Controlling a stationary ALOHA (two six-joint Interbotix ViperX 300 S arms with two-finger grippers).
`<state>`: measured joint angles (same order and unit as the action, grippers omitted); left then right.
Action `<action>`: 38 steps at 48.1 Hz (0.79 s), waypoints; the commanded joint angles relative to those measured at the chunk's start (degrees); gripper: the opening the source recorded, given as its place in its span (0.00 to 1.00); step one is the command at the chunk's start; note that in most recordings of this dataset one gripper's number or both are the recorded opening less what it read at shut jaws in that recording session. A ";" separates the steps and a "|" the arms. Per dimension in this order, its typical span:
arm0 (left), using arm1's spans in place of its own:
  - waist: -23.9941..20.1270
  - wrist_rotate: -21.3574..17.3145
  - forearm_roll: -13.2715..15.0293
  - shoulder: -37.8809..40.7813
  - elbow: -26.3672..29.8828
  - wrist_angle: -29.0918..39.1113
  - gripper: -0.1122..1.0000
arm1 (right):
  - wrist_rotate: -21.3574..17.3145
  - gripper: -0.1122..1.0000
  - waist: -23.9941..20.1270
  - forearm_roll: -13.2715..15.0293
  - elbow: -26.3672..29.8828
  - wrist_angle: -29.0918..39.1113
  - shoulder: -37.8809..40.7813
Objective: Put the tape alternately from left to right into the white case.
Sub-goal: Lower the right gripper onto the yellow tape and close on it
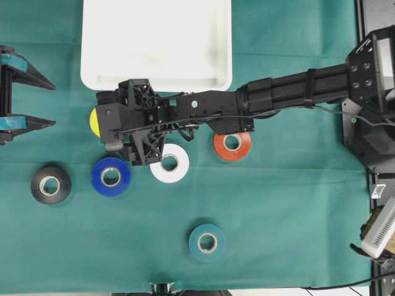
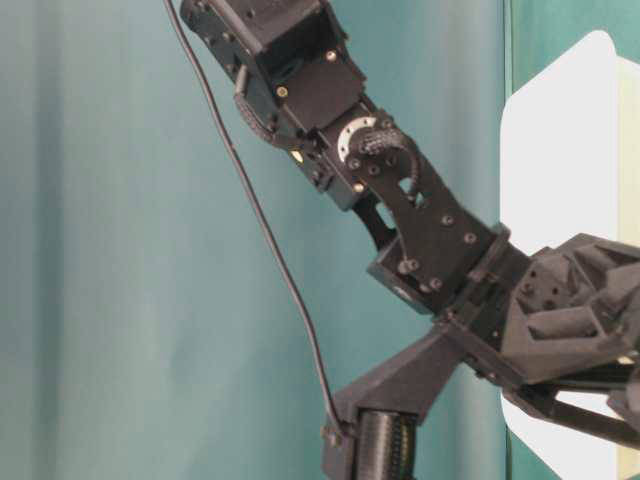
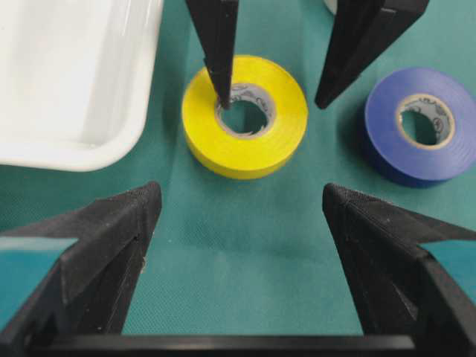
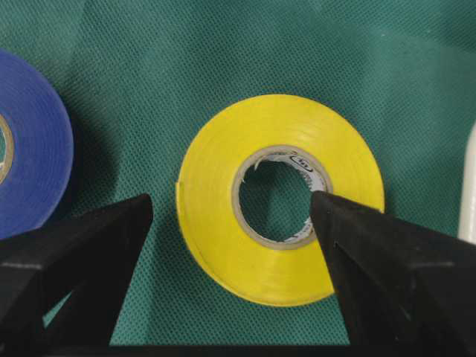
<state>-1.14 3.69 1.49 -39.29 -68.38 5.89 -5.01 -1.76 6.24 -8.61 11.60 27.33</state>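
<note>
The yellow tape (image 4: 216, 223) lies flat on the green cloth just below the white case's (image 1: 154, 77) lower left corner. My right gripper (image 4: 232, 202) is open and low over it, reaching across from the right. One finger sits in the roll's hole and the other stands outside, apart from the rim. In the left wrist view those fingers (image 3: 221, 67) straddle the yellow tape (image 3: 260, 149). My left gripper (image 3: 242, 216) stands open and empty at the far left (image 1: 52, 105). The black (image 1: 50, 184), blue (image 1: 111, 177), white (image 1: 170, 163), red-orange (image 1: 232, 145) and teal (image 1: 207, 242) rolls lie on the cloth.
The right arm (image 1: 284, 92) stretches across the table just below the case. The blue roll (image 4: 33, 171) lies close beside the yellow one. The case's rim (image 4: 470, 186) borders the other side. Equipment stands off the right edge (image 1: 376, 123).
</note>
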 commanded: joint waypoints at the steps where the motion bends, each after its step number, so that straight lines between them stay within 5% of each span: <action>1: -0.09 0.09 0.09 0.00 0.62 -0.44 0.94 | -0.09 0.75 -0.26 0.00 1.49 0.00 -0.79; 32: -0.09 0.09 0.09 0.00 0.62 -0.53 0.94 | -0.26 0.69 -0.26 0.00 2.46 0.00 1.49; 38: -0.09 0.18 0.09 0.00 0.53 -0.53 0.94 | -0.26 0.53 -0.26 0.00 2.46 -0.26 1.49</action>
<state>-1.14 3.78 1.49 -39.20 -68.38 5.80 -5.10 -2.20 6.33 -6.86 11.51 29.62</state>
